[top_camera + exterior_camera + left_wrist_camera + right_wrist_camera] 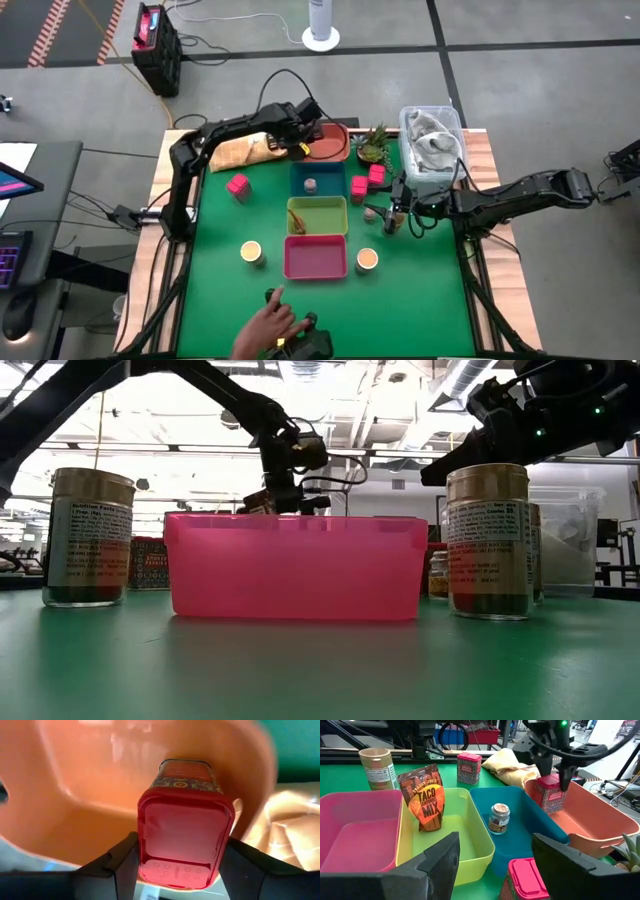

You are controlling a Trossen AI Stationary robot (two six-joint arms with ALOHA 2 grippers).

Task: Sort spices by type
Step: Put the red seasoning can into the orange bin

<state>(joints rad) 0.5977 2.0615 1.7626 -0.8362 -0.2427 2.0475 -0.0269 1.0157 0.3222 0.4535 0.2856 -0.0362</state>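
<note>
My left gripper [306,141] hangs over the orange tray [335,150] at the far edge, shut on a magenta box [182,837]. My right gripper [495,857] is open and raised at the table's right, beside a tiny shaker [370,213]. The lid of another magenta box [526,879] shows just ahead of its fingers. Two magenta boxes [367,181] stand right of the teal tray [330,170], and one [238,185] stands left of it. A shaker [499,818] stands in the teal tray. The taco mix packet [425,797] leans in the yellow-green tray. Two tan-lidded jars [251,252] [367,259] flank the pink tray [316,262]. My left gripper pinches the magenta box at its lid end [150,845], one finger on each opposite side. The fingers [117,865] come from above, pointing down. The box stays upright, low inside the orange tray [600,815]. Whether its base rests on the tray floor I cannot tell.
A person's hand [268,322] reaches in at the near edge. A green plant [373,146] and a clear bin with cloth [432,145] stand at the far right. A tan bag [243,151] lies left of the orange tray. Open green mat lies on the near left.
</note>
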